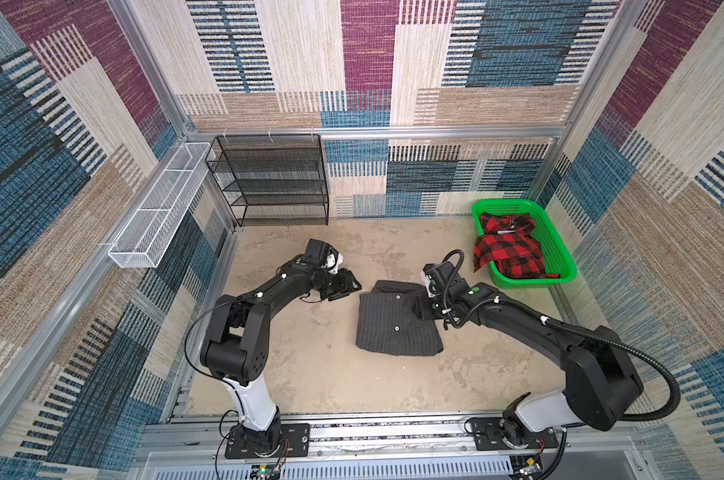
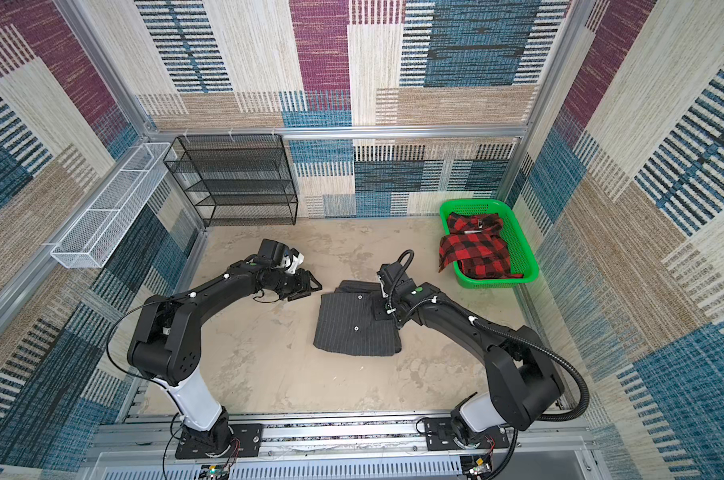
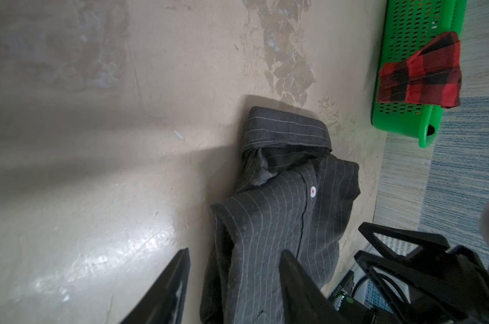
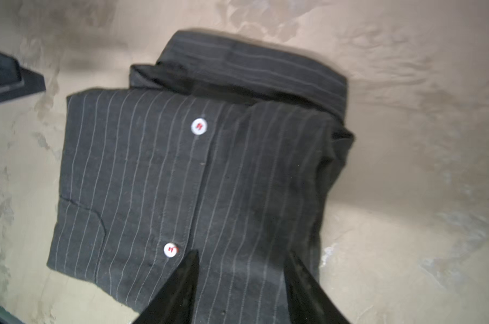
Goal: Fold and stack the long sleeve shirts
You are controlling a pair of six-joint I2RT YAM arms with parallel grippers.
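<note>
Lying folded into a flat rectangle at the middle of the table (image 1: pixel 310 374), the grey pinstripe shirt (image 1: pixel 397 328) shows its collar (image 4: pixel 254 64) on the far side and 2 white buttons (image 4: pixel 199 126) along its placket. The red-and-black check shirt (image 1: pixel 507 249) sits crumpled in the green basket (image 1: pixel 505 203) at the far right, 1 corner draped over the rim.

The left gripper (image 1: pixel 349 289) hovers just beside the grey shirt's left edge, jaws apart and empty. The right gripper (image 4: pixel 241 254) hangs over the shirt's right half, jaws also spread, with flat cloth visible between them and nothing pinched.

Both shirts look soft, light and limp, so a lifted edge would probably sag and drag its layers open. The check shirt, likely next, seems best pinched at the draped corner or the collar, then spread with 2 grips well apart. The folded grey shirt would likely keep its shape only if taken at 2 opposite edges through all its layers. The buttons are hard and probably slippery, so a grip on them looks unwise.
</note>
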